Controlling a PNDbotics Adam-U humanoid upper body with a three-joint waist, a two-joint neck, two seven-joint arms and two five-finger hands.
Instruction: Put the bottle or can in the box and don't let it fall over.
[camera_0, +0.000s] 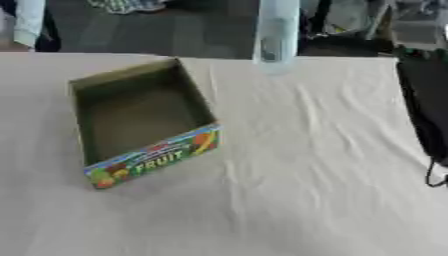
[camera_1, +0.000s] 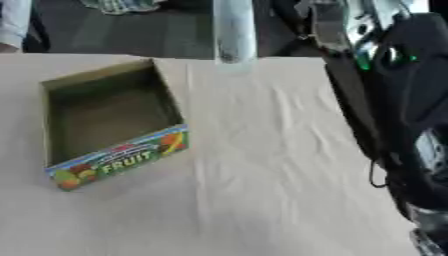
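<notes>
An open cardboard box (camera_0: 140, 112) with a colourful FRUIT label on its front wall sits on the left half of the table, and its inside is bare. A tall pale blue bottle (camera_0: 276, 35) is upright above the table, right of the box and apart from it, with its top cut off by the picture's edge. It is blurred, and it hangs above the cloth, held in my right hand. My right arm (camera_1: 394, 100) reaches up along the right side toward the bottle's top. Its hand (camera_1: 319, 20) is only partly in view.
A wrinkled white cloth (camera_0: 289, 165) covers the table. A black cable (camera_0: 433, 172) hangs from my right arm near the right edge. Beyond the far table edge there is dark floor with clothing and clutter.
</notes>
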